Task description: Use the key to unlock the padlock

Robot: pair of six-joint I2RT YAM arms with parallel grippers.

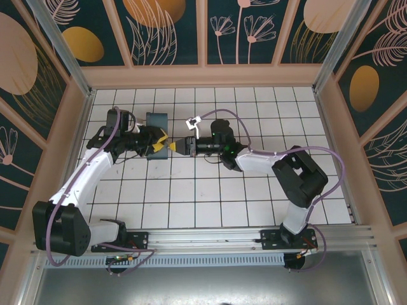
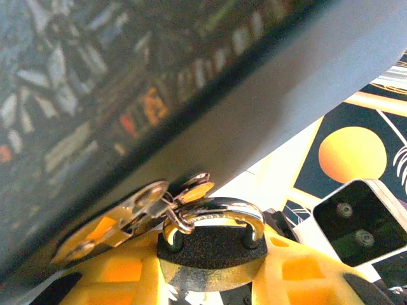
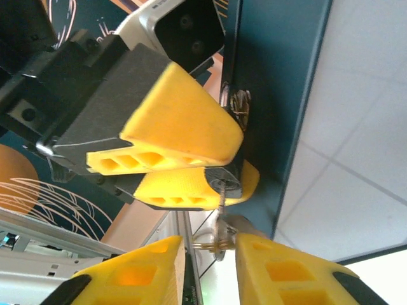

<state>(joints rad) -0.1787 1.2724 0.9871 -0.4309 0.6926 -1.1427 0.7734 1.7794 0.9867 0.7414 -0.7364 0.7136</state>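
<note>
The padlock [image 2: 213, 246], dark-bodied with a silvery shackle [image 2: 219, 210], sits pinched between the yellow fingers of my left gripper [image 1: 159, 143], which is shut on it. It is held close against the blue box [image 1: 156, 122]. Spare keys on a ring [image 2: 121, 219] hang from the shackle. In the right wrist view the padlock's underside [image 3: 227, 175] faces me with a thin key [image 3: 220, 198] stuck in its keyhole. The key's ring [image 3: 213, 241] hangs between the fingers of my right gripper [image 3: 213, 270]. That gripper stands open, and its left finger is apart from the key.
The blue box [image 3: 273, 95] stands on the white tiled floor [image 1: 210, 197] right behind the padlock. Wooden walls with painted panels [image 1: 165, 25] enclose the table. A white tag [image 1: 193, 122] sticks up by the right wrist.
</note>
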